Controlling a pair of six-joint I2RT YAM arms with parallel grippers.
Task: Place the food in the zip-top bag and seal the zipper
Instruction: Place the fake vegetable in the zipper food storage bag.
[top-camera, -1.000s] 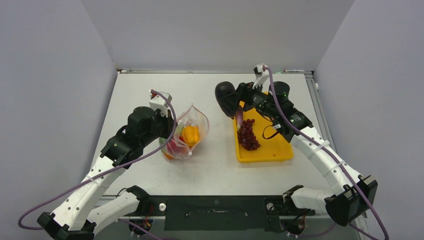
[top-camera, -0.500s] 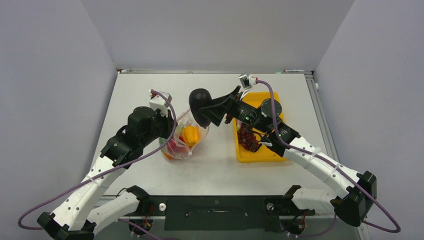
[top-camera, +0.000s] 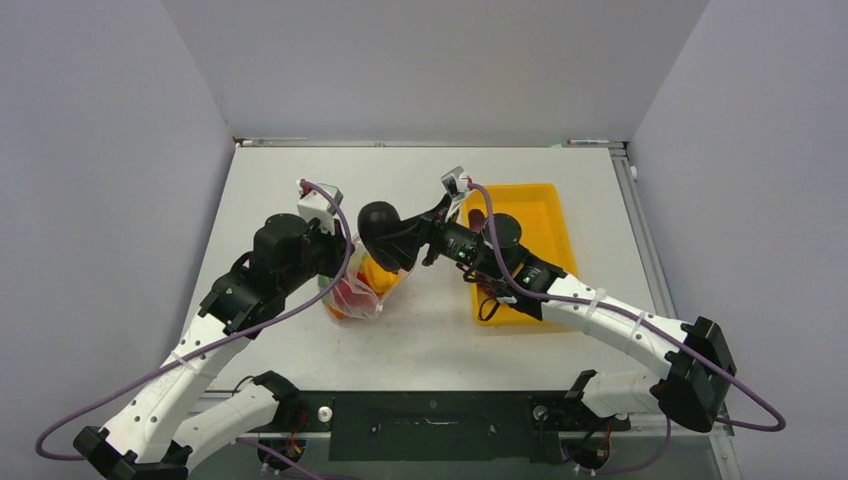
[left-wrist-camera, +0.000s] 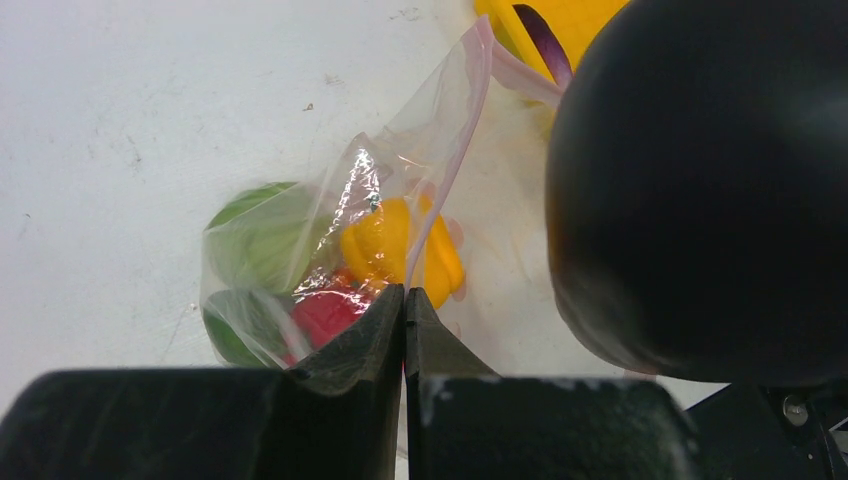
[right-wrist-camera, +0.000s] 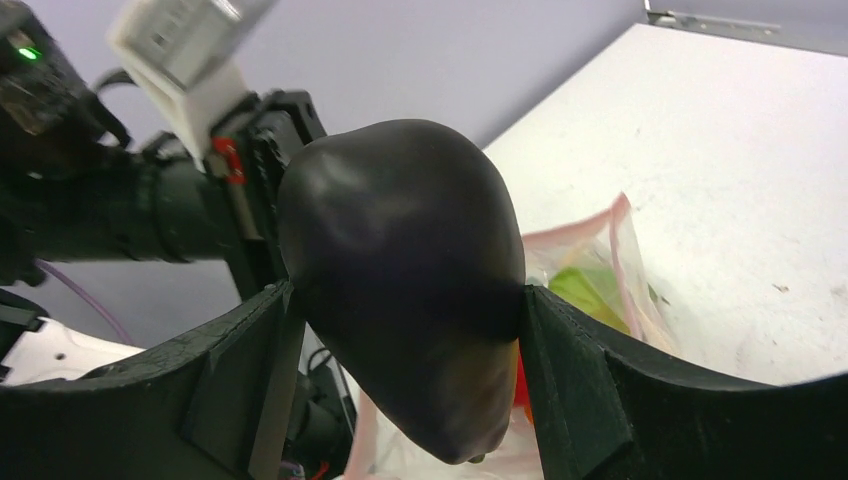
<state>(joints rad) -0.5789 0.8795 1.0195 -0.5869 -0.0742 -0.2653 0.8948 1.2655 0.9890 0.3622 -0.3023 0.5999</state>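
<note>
Place: robot lab, a boxed-in test cell.
Enclosure: plain grey walls (top-camera: 430, 70) close on three sides of a white table (top-camera: 420, 335).
Rig: left arm (top-camera: 215, 320) and right arm (top-camera: 610, 315), white and black, fixed by a black plate (top-camera: 440, 412) at the near edge.
Wiring: purple cables (top-camera: 349, 240) run loose along both arms.
Electronics: white module (top-camera: 320, 205) at a wrist; green light (right-wrist-camera: 22, 52) lit.
Props: toy eggplant (right-wrist-camera: 400, 280), toy pepper (left-wrist-camera: 385, 240) in a clear bag (left-wrist-camera: 440, 120), yellow tray (top-camera: 535, 200).

Overhead view looks down from behind — both wrist views, close in, share the zip-top bag (left-wrist-camera: 430, 150).
</note>
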